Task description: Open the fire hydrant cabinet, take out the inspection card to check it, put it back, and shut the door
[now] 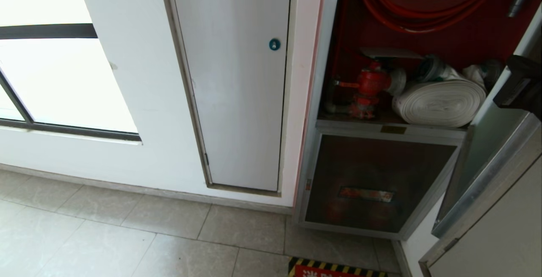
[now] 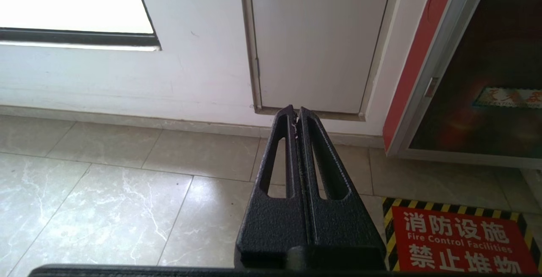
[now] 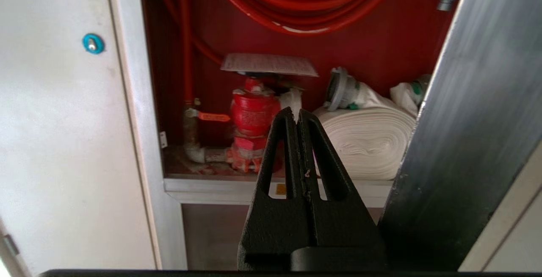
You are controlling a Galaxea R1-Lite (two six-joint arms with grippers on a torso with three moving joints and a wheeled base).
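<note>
The cabinet [image 1: 322, 99] filled the right half of the head view and stood open, its red inside bare to the camera. The door [image 1: 487, 162] was swung out and ran down the right edge of that view, with part of the right arm dark against its upper edge. So the opening step looked nearly done. Inside, the hose reel [image 1: 423, 10] hung at the top, the rolled hose [image 1: 440, 103] lay at the lower right of the compartment, and the valve [image 1: 370, 84] stood at its lower left.

The card [image 3: 269, 64] lay flat on top of the valve, upper centre of the right wrist view, apparently not yet taken out. Taking it, checking it, putting it back and closing the door all seemed left to do.

The right gripper [image 3: 297, 116] was pressed fully closed and held nothing, aimed into the opening below the card. The left gripper [image 2: 295, 114] was likewise closed and empty, pointing at the floor tiles [image 2: 127, 184] by the white panel [image 2: 317, 35].
</note>
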